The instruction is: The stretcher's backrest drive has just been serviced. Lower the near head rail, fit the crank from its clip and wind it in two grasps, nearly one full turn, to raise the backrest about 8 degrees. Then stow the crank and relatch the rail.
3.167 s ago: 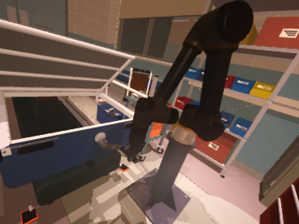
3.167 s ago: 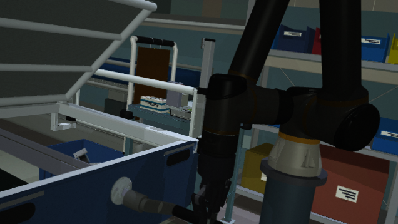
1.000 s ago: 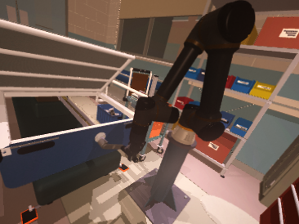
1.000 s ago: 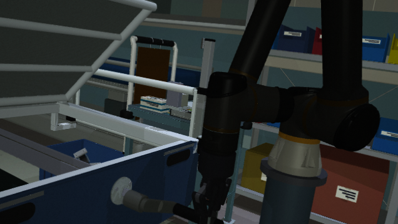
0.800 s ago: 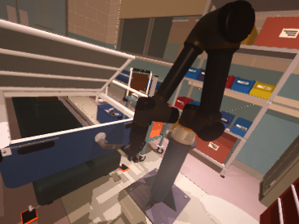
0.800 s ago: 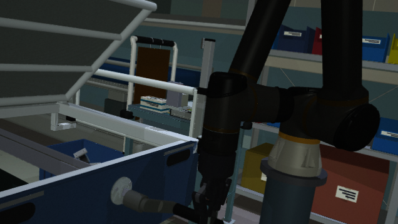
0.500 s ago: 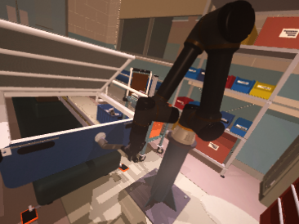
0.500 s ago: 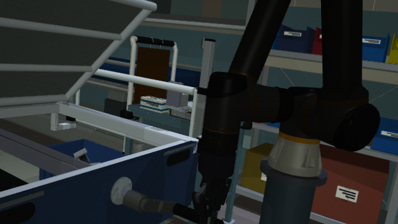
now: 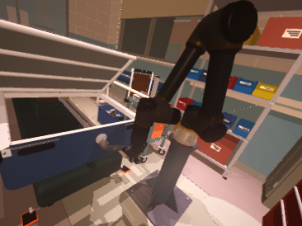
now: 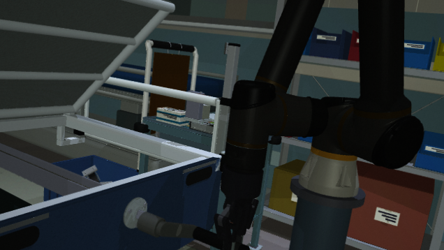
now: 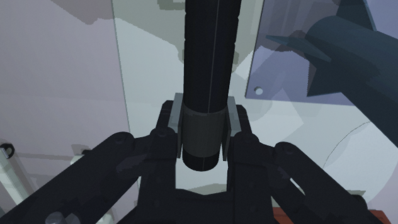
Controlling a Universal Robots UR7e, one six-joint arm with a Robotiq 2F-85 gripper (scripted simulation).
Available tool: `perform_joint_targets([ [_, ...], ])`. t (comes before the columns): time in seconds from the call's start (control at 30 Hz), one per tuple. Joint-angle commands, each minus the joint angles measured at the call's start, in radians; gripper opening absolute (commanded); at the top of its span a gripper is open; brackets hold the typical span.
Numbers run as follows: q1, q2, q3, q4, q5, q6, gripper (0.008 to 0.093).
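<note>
The crank's black grip (image 11: 206,78) is partly hidden behind my fingers and wrist; its grey arm (image 10: 164,227) runs from the round drive socket (image 10: 135,213) on the stretcher's blue end panel (image 9: 62,150). The crank grip sits clamped in my closed gripper (image 11: 203,132), low beside the panel's right corner (image 10: 232,227). The stretcher's backrest (image 9: 49,53) slopes up at the left. A white side rail (image 10: 160,90) stands along the far side of the stretcher.
Behind the arm stand metal shelves (image 9: 255,90) with blue, red and yellow bins, and a cart (image 10: 174,104) carrying boxes. The robot's pedestal (image 9: 175,169) rises on a floor plate right of the gripper. Small orange-edged markers (image 9: 29,216) lie on the floor.
</note>
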Motion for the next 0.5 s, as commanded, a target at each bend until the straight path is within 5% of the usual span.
perform_joint_targets([
  [0.0,0.0,-0.001,0.0,0.0,-0.001,0.0,0.0132],
  [0.47,0.0,-0.001,0.0,0.0,-0.001,0.0,0.0151],
])
